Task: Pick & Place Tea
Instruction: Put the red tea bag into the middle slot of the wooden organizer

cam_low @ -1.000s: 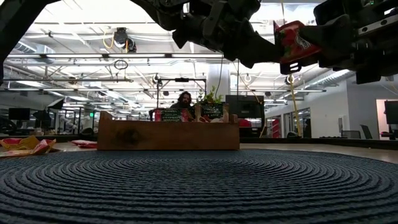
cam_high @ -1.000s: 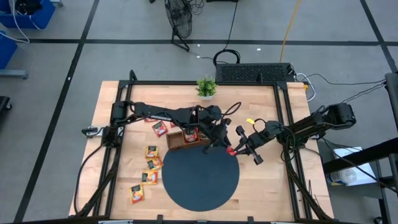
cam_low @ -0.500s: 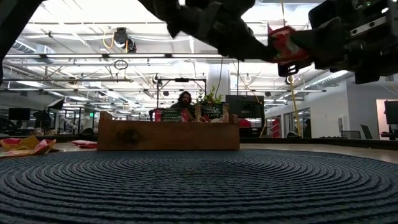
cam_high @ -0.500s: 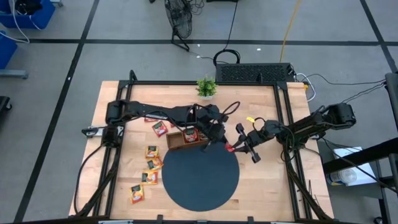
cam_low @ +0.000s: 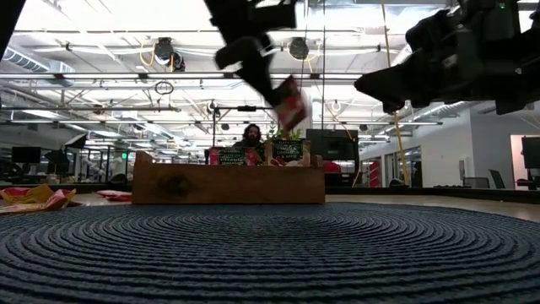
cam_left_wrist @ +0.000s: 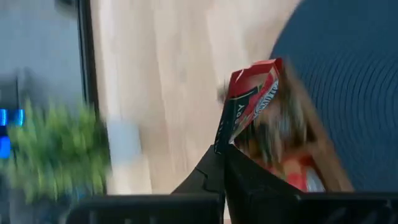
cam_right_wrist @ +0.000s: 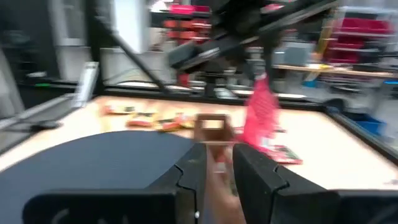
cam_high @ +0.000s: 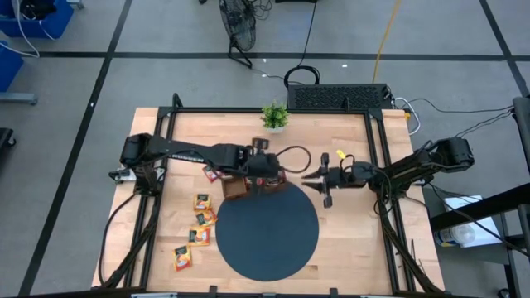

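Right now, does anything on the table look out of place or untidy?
Yes. Several small yellow-orange tea sachets lie scattered at uneven angles on the bare wood left of the dark round mat, outside the brown wooden tray. One red sachet hangs from the shut left claw.

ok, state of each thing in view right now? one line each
left hand: shut on red tea sachet, above the tray
red tea sachet: pinched by its upper edge, off the table
right hand: empty, fingers slightly apart, over the mat's far-right edge
wooden tray: upright, sachets standing inside
loose sachets: lying flat on the table, left of the mat
dark round mat: flat, nothing on it
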{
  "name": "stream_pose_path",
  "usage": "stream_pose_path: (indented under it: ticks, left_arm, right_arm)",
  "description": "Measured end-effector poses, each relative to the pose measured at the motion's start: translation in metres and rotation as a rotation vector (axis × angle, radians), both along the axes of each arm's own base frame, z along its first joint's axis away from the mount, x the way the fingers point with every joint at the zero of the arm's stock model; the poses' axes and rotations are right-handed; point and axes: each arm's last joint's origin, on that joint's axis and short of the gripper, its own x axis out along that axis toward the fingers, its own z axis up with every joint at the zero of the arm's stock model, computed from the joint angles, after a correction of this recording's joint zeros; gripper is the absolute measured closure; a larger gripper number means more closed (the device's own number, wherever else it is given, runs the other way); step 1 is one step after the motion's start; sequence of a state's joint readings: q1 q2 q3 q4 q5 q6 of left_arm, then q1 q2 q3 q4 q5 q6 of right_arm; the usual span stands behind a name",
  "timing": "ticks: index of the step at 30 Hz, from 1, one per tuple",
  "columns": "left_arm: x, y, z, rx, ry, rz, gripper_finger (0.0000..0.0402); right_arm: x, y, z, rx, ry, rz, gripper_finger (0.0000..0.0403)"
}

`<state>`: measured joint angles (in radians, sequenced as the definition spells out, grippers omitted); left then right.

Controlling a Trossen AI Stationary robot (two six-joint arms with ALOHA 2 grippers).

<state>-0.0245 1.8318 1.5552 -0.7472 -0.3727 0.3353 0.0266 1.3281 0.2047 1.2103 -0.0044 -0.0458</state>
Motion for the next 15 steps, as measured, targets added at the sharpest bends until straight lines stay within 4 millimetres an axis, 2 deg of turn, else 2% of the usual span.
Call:
stream_pose_path:
  ticks: [3, 7, 15]
  left_arm:
    - [-0.011, -0.004, -0.005, -0.038, 0.067, 0.146, 0.0401]
    - [-0.021, -0.014, -0.009, -0.104, 0.101, 0.286, 0.0401]
    - [-0.033, -0.025, 0.011, -0.215, 0.136, 0.478, 0.0401]
  right_arm:
    - [0.000, -0.003, 0.000, 0.004, -0.002, -0.083, 0.0333]
    - [0.000, -0.003, 0.000, 0.001, -0.002, -0.110, 0.0333]
    - [0.000, -0.003, 0.000, -0.035, -0.003, -0.114, 0.0333]
